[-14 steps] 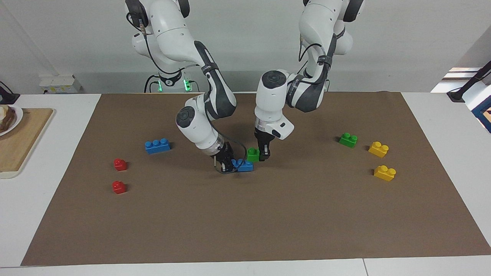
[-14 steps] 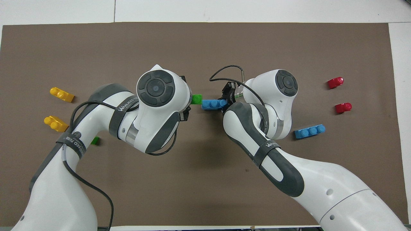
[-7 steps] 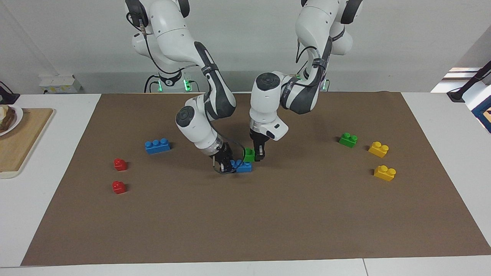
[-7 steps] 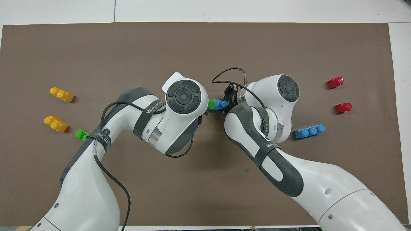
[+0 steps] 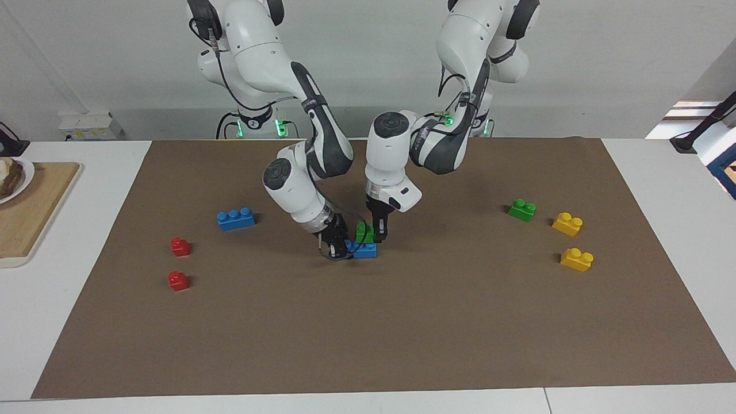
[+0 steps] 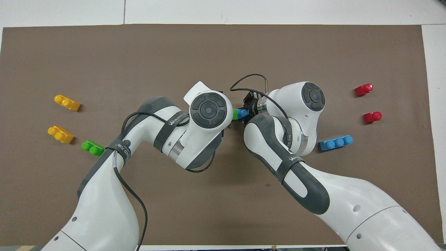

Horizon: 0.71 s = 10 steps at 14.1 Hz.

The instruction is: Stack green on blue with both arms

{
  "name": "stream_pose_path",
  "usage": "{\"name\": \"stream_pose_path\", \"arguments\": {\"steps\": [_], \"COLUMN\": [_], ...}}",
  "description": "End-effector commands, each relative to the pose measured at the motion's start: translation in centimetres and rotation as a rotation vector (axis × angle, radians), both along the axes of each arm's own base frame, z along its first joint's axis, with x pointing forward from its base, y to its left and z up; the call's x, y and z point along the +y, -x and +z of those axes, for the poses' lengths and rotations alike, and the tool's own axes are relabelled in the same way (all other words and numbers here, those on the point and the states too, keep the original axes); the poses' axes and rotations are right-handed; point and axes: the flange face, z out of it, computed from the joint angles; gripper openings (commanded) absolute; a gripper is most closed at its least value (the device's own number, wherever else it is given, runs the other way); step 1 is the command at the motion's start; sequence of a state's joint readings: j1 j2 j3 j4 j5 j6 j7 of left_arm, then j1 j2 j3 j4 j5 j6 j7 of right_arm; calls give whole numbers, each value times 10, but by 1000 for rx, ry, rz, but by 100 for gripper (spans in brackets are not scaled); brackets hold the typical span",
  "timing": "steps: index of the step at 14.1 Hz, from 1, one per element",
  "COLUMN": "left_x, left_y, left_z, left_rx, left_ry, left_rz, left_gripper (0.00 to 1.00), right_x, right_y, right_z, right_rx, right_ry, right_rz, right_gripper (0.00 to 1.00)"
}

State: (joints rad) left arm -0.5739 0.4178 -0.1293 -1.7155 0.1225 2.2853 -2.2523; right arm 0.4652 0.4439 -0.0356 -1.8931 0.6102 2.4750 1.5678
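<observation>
Brown mat (image 5: pixel 402 322) on the white table (image 5: pixel 661 172), with both arms at mid-mat. We order the parts from largest to smallest.

Left arm (image 5: pixel 454 138) — it comes down steeply over the middle of the mat. Its left gripper (image 5: pixel 376 233) is closed on the green brick (image 5: pixel 362 232), which sits directly over the blue brick (image 5: pixel 363 250). We cannot tell from either view whether the two already touch.

Right arm (image 5: pixel 299 178) — it leans in low from its own end. Its right gripper (image 5: pixel 336 247) is clamped on the end of that same blue brick, which lies on the mat near the centre, and so steadies it.

Spare pieces. A second blue brick (image 5: pixel 236 219) and two red bricks (image 5: pixel 179 246) lie toward the right arm's end. A second green brick (image 5: pixel 522 210) and two yellow bricks (image 5: pixel 567 223) lie toward the left arm's end.

Progress, in our judgement: both pick-ups are done and green is aligned over blue. What remains is the press that seats the studs, then both releases. The main risk is a skewed seating if the blue brick shifts in its grip.
</observation>
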Motion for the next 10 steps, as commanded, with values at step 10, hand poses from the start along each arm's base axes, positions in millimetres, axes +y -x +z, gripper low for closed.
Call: {"name": "stream_pose_path", "arguments": {"steps": [10], "left_x": [-19], "left_y": [12], "left_z": [-30], "left_rx": [-19], "left_ry": [-67], "left_rz": [-58], "left_gripper": [0], "right_x": [4], "right_y": [10], "right_z": [0], "right_rx": [-27], "right_ry": [-9], "right_rz": [10], "right_gripper": [0]}}
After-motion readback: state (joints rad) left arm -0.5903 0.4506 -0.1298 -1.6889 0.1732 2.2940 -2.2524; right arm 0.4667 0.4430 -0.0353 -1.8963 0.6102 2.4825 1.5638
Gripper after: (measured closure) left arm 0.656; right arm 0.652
